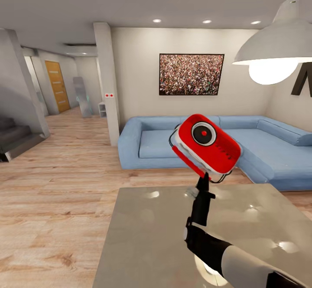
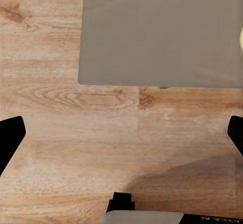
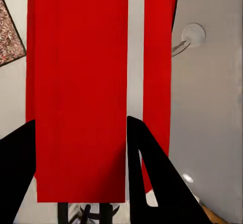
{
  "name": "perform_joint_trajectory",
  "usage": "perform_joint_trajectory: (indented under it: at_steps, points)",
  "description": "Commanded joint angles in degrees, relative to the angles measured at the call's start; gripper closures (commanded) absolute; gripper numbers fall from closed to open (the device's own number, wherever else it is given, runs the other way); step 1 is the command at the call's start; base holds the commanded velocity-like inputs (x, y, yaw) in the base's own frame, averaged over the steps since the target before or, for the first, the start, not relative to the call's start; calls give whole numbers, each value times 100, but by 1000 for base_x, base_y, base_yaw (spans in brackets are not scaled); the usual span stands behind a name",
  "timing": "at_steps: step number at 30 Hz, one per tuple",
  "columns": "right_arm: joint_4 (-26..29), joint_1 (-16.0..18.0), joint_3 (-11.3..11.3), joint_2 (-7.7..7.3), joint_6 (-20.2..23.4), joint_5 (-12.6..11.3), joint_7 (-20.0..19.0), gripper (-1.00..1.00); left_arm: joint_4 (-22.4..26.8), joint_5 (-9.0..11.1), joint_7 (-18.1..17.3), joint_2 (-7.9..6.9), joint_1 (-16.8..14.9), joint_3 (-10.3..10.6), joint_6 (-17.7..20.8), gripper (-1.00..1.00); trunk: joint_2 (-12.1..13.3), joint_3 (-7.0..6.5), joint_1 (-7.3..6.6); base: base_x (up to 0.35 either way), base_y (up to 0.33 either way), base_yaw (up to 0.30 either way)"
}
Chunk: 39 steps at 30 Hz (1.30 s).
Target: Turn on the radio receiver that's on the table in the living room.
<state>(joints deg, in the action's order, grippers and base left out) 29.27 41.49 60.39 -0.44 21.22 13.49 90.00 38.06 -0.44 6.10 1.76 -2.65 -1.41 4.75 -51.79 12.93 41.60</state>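
Raised above the counter [image 1: 143,236] in the head view, the right arm stands nearly upright with its right end effector [image 1: 203,179] clamped onto the red handle of the radio receiver [image 1: 207,144]. That radio is held in the air, well clear of the glossy grey surface and tilted, its red face with the round black dial turned toward the camera and its red bar handle showing along its left and lower edges. In the right wrist view, two black fingers [image 3: 147,168] press against opposite sides of the broad red handle of the radio receiver [image 3: 81,92], with a pale strip beside it.

Behind the radio sits a blue L-shaped sofa [image 1: 147,142] against the far wall, and above it hangs a framed picture of a crowd [image 1: 191,74]. A white pendant lamp [image 1: 273,49] hangs at upper right. Light wood floor [image 1: 56,192] stretches left toward a hallway with an orange door [image 1: 57,86].

The left end effector [image 2: 121,135] points down at the wood floor just past one edge of the counter [image 2: 162,32], its black fingertips spread wide apart with nothing between them.
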Motion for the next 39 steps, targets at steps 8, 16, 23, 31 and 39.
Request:
perform_joint_trajectory:
  at_steps: [8, 16, 23, 31, 39]
  points:
    - [-93, 0, 307, -6, 994, 435, 0, 100, -1, -6, 4, 0, 1, -4, 0, -100, 0, 0, 0, 0, 0, 0]
    - [-152, 1, 489, -3, 1608, 836, 0, 100, -1, -9, 5, 0, 1, -8, 0, -100, 0, 0, 0, 0, 0, 0]
    - [-419, 1, 908, -8, 2167, 1130, 0, 100, -1, -9, 5, 0, -1, -9, 0, -100, 0, 0, 0, 0, 0, 0]
    - [-617, 0, 1130, -8, 2303, 1216, 0, 100, -1, -9, 5, 0, -2, -9, 0, -100, 0, 0, 0, 0, 0, 0]
    - [-641, -25, 1155, -15, 2333, 1560, 0, 100, -1, -9, 5, 1, -1, -9, 0, -100, 0, 0, 0, 0, 0, 0]
